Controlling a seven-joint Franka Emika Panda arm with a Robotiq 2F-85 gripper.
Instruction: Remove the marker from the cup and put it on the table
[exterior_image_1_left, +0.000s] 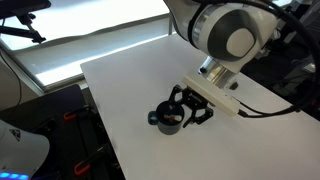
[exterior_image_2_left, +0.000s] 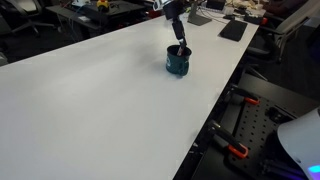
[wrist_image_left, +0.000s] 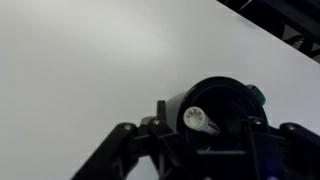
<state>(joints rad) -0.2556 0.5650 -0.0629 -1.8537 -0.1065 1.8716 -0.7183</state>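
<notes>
The dark teal cup (exterior_image_1_left: 165, 121) stands on the white table (exterior_image_1_left: 130, 80); it also shows in an exterior view (exterior_image_2_left: 177, 66) and in the wrist view (wrist_image_left: 228, 96). The marker (wrist_image_left: 197, 119) stands inside the cup, its pale round end pointing up at the wrist camera. Its reddish body is mostly hidden by the cup's dark inside. My gripper (exterior_image_1_left: 186, 110) hangs right over the cup's mouth, seen also in an exterior view (exterior_image_2_left: 178, 47). In the wrist view its fingers (wrist_image_left: 205, 145) are spread to both sides of the marker, open and not holding it.
The table's edge runs close beside the cup (exterior_image_2_left: 225, 90), with black equipment and red clamps (exterior_image_2_left: 235, 150) below it. Cables and dark gear (exterior_image_1_left: 295, 70) sit by the arm's base. Wide bare tabletop (exterior_image_2_left: 90, 100) stretches away from the cup.
</notes>
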